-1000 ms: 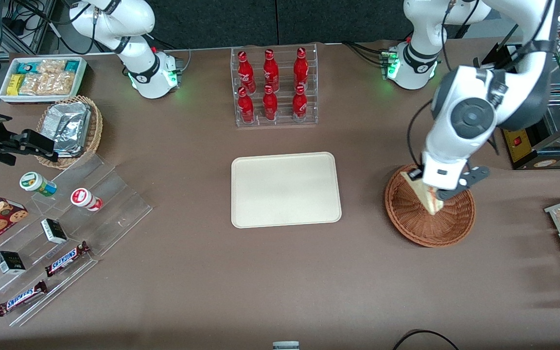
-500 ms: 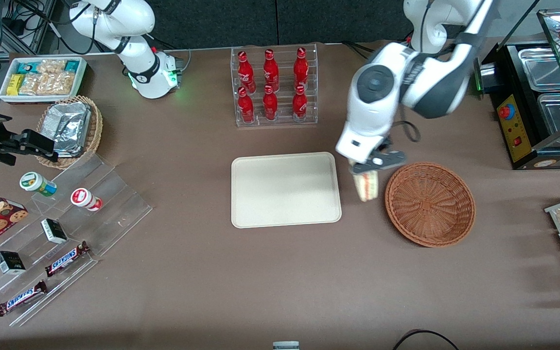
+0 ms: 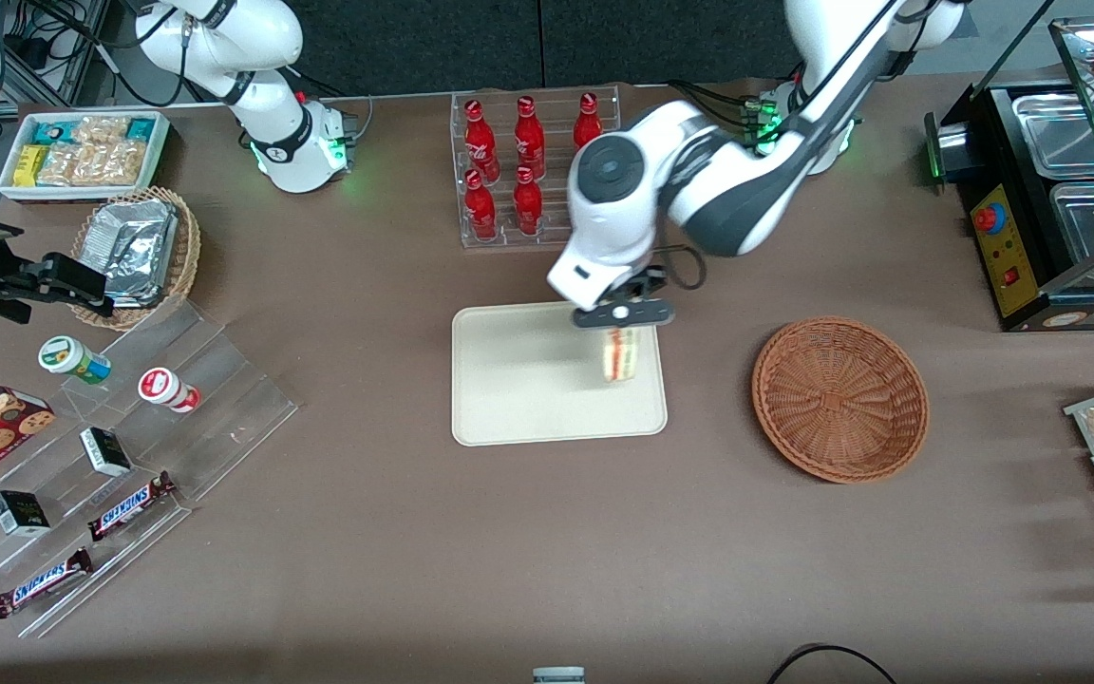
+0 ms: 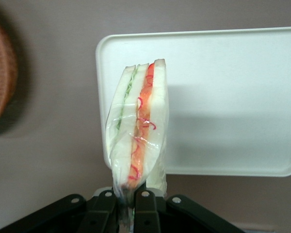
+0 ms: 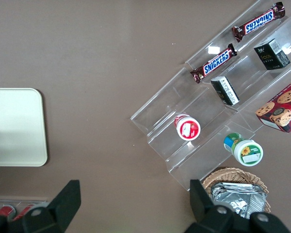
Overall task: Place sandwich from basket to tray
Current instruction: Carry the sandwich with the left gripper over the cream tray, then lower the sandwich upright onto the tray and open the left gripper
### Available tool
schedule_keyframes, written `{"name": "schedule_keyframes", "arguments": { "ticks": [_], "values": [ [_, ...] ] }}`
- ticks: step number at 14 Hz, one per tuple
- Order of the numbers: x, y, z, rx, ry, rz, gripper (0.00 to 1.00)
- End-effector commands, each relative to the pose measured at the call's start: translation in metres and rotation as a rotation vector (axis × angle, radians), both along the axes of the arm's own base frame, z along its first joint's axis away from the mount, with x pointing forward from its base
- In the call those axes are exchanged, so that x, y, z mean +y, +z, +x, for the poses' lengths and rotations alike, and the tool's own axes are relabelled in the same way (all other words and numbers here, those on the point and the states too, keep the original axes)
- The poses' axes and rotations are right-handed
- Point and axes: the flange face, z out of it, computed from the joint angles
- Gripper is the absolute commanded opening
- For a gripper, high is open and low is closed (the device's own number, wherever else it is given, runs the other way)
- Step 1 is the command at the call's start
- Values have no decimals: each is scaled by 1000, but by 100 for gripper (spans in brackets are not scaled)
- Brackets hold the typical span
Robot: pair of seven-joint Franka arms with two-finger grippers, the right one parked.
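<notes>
My left gripper [image 3: 619, 325] is shut on the sandwich [image 3: 619, 354], a plastic-wrapped wedge of white bread with a red-orange filling stripe, and holds it hanging above the part of the cream tray [image 3: 518, 380] nearest the basket. In the left wrist view the gripper [image 4: 127, 206] pinches the sandwich [image 4: 140, 121] by its wrapped tip, with the tray [image 4: 233, 97] below it. The reddish-brown wicker basket [image 3: 839, 399] sits empty on the table, toward the working arm's end; its edge shows in the left wrist view [image 4: 0, 77].
A clear rack of red bottles [image 3: 528, 180] stands farther from the front camera than the tray, partly covered by the arm. A tan basket of foil packets [image 3: 139, 252], a white snack bin [image 3: 82, 152] and a clear stepped stand with snacks [image 3: 110, 456] lie toward the parked arm's end.
The gripper has carried the sandwich sideways from above the basket, past the gap beside the basket, to above the tray. The basket is empty.
</notes>
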Motion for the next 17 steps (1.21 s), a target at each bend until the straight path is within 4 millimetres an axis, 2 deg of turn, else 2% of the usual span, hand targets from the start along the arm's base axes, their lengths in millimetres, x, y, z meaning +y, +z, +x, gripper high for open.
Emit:
{"name": "schedule_keyframes", "arguments": {
  "ticks": [1,3,5,6,10,15,17],
  "values": [
    [-40,-35,10,-2,26,20,4],
    [-60,-58,-1,-4,-10,35,4],
    [-63,-89,-3,-14,22,82,5],
    [-68,-97,-3,-26,28,82,5],
    [-71,-115,-2,-34,19,83,5],
    [-86,-117,-10,-50,-2,36,5],
    [-86,-122,-10,-47,-4,40,9]
  ]
}}
